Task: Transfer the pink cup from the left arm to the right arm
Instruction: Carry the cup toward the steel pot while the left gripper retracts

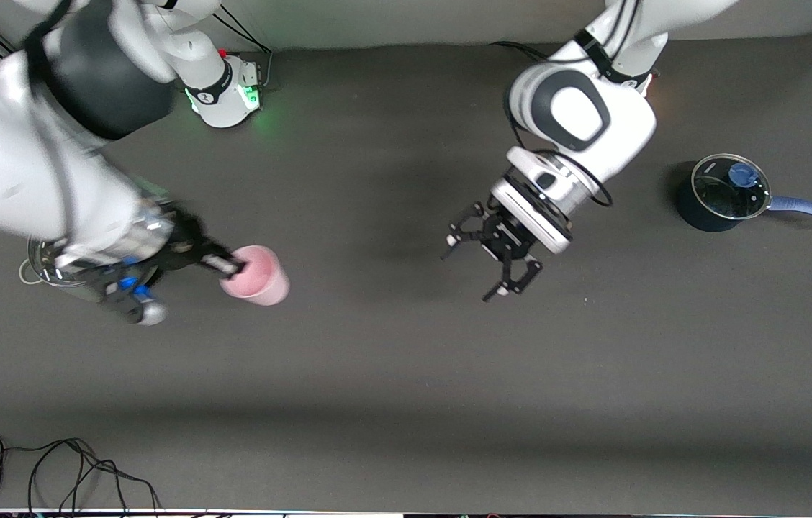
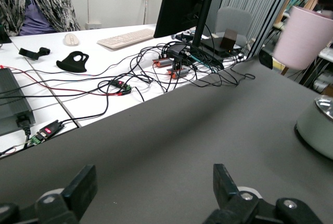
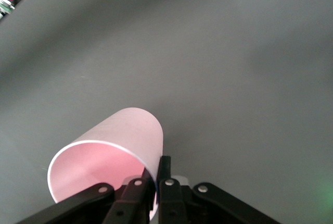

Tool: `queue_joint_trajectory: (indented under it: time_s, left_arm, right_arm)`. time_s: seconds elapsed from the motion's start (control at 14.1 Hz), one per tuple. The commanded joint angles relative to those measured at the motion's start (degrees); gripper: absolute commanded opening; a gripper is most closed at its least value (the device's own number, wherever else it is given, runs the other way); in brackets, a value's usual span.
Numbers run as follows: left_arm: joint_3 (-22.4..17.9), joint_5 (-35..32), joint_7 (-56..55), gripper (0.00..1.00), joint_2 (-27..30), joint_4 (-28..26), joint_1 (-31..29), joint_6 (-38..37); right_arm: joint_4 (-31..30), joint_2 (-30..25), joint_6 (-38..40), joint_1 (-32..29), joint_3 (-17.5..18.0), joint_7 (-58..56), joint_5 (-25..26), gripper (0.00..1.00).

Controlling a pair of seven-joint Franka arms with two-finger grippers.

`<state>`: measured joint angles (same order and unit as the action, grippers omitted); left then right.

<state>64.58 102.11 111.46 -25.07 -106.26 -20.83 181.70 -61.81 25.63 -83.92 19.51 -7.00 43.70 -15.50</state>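
Dark grey matting covers the table (image 1: 391,374), and over it, toward the right arm's end, we see the pink cup (image 1: 257,275) held up in the air with the right gripper (image 1: 227,265) pinching its rim, one finger inside and one outside. Well apart from the cup, the left gripper (image 1: 496,262) hangs over bare matting with its claw spread wide and holding nothing. A lidded blue saucepan (image 1: 724,193) stands far from the cup at the left arm's end, while a grey-green pot (image 1: 42,262) sits just beside the cup, partly hidden under the right arm.

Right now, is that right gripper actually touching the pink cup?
Touching. The right wrist view shows the right gripper shut on the pink cup, fingers pinching its rim wall.
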Motion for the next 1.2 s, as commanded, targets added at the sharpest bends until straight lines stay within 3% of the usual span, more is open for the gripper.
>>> queue_joint_trajectory:
  time_s: [0.0,0.21,0.5,0.64,0.85,1.13]
  left_arm:
    - [0.72,-2.08,-0.72,0.99,0.37,-3.6,-5.87,-7.73]
    - [1.08,-4.8,-0.8,0.99,0.64,-7.46,-10.88,-14.07]
    - [1.08,-9.46,-1.24,0.99,1.16,-11.25,-15.46,-20.14]
    - [1.08,-14.45,-4.38,0.99,1.25,-12.83,-17.48,-24.17]
    - [0.9,-32.95,-23.75,1.0,3.7,-13.28,-22.22,-34.79]
    - [0.37,-57.32,-49.45,1.0,6.35,-8.37,-30.39,-55.96]
  right_arm:
    - [-6.63,-3.65,0.86,-2.55,-2.04,-16.12,4.74,0.0]
    - [-10.94,-3.74,-0.27,-2.81,-4.15,-28.38,11.36,0.0]
    - [-20.87,-3.92,-9.92,-2.72,-8.28,-35.33,11.63,0.0]
    - [-26.66,-4.44,-15.46,-2.72,-8.73,-36.49,11.63,0.0]
    - [-37.91,-5.76,-27.32,-2.73,-9.61,-37.72,11.02,0.0]
    - [-46.26,-5.32,-36.2,-2.72,-9.52,-37.81,10.93,0.0]
